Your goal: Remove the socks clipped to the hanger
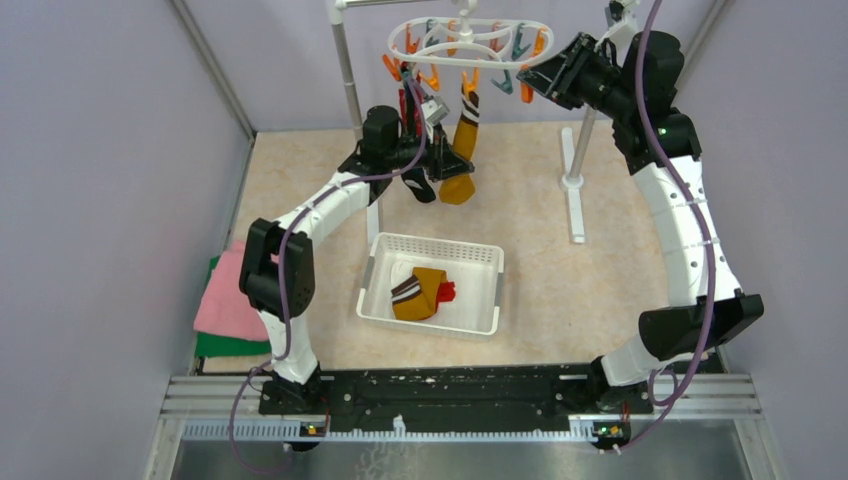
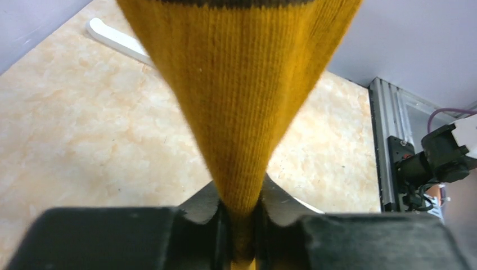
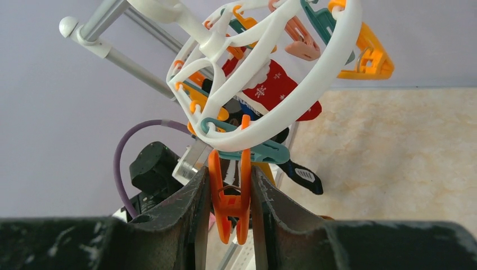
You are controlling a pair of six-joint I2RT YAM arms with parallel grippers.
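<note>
**Under the hanger: both hands clamped, one sock gripped**

At the back of the tabletop (image 1: pixel 560 290), the left hand (image 2: pixel 239 225) has its fingers pinched tight on the lower part of the mustard sock (image 2: pixel 242 101), which hangs stretched above it. The right hand (image 3: pixel 229 177), raised higher, is closed narrowly on an orange clip (image 3: pixel 228 205) hanging from the rim of the hanger (image 3: pixel 281 126). A red snowflake sock (image 3: pixel 270 84) and a black sock (image 3: pixel 301 177) hang beneath the ring too. Nearer the arm bases, a white basket (image 1: pixel 480 250) holds another mustard sock (image 1: pixel 420 292) and a bit of red fabric (image 1: pixel 446 292).
</note>
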